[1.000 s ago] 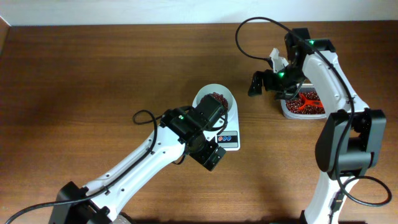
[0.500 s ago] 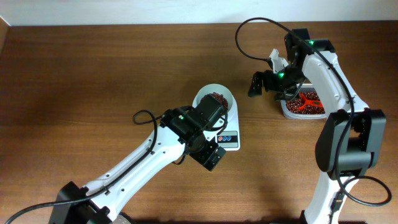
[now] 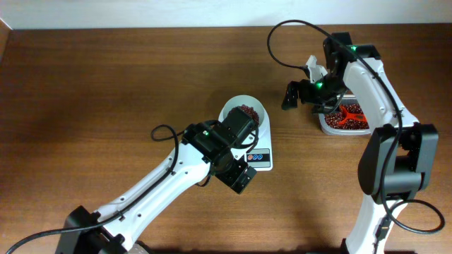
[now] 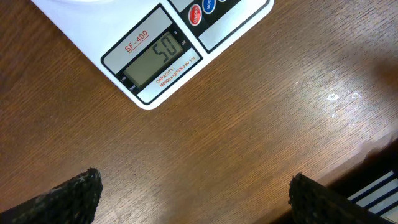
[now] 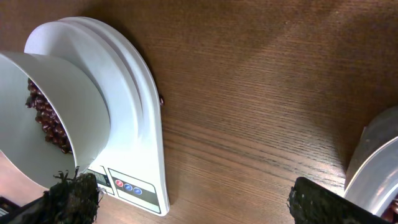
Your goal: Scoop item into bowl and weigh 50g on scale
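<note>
The white bowl [image 3: 244,113] sits on the white scale [image 3: 258,154] with dark reddish-brown beans [image 3: 247,111] inside. In the left wrist view the scale's display [image 4: 158,59] reads 50. My left gripper [image 3: 240,178] hovers over bare table in front of the scale, open and holding nothing [image 4: 194,178]. My right gripper [image 3: 291,95] hangs to the right of the scale, open and holding nothing [image 5: 189,185]. The right wrist view shows the bowl [image 5: 68,106], its beans [image 5: 46,118] and the scale [image 5: 134,93] at the left.
A clear plastic tub [image 3: 346,118] with beans and a red scoop stands at the right, under the right arm; its rim [image 5: 376,162] shows beside the right finger. One stray bean [image 5: 161,99] lies on the table against the scale's edge.
</note>
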Controlling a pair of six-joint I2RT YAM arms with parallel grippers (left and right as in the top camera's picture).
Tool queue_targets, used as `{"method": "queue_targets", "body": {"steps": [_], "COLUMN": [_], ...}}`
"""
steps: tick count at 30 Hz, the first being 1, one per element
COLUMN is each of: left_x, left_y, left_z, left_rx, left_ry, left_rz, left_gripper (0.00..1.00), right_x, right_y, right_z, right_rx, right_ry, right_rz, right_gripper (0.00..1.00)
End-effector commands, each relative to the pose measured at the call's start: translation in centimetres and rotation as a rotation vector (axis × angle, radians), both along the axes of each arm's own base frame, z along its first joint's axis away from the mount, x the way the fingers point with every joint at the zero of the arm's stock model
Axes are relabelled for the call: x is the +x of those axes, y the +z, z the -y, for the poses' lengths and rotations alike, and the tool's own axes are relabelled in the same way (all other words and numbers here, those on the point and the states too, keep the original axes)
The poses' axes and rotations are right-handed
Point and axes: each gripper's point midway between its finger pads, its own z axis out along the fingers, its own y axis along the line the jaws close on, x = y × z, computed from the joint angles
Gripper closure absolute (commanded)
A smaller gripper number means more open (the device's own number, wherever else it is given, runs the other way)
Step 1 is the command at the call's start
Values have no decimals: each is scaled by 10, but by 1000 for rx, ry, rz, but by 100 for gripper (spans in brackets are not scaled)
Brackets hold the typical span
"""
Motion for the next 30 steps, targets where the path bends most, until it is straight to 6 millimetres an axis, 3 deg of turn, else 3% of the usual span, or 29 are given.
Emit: {"method": "queue_targets", "body": {"steps": [1, 16, 18, 19, 22, 25, 30], "left_x": [0, 3, 16, 39, 59, 58, 44], "left_y": [5, 8, 19, 39, 78, 125, 158], "left_z": [-3, -1, 0, -2, -6, -12, -24], "left_rx": [-4, -19, -32, -37, -80, -174, -248], "left_ry": [-12, -12, -1, 30, 79, 108, 122], "left_rz": [21, 39, 124, 273, 458, 589, 667], "left_gripper": [1, 1, 1, 1, 1, 1, 1], "right_x": [-3, -3, -3, -3, -3, -2, -3], "right_y": [-5, -5, -5, -5, -5, -5, -5], "right_z": [-1, -1, -1, -1, -1, -1, -1], "right_rx": [4, 4, 4, 4, 4, 4, 4], "right_ry": [5, 5, 5, 5, 5, 5, 5], "right_rz": [-15, -15, -15, -15, -15, -14, -15], "right_gripper": [1, 1, 1, 1, 1, 1, 1]}}
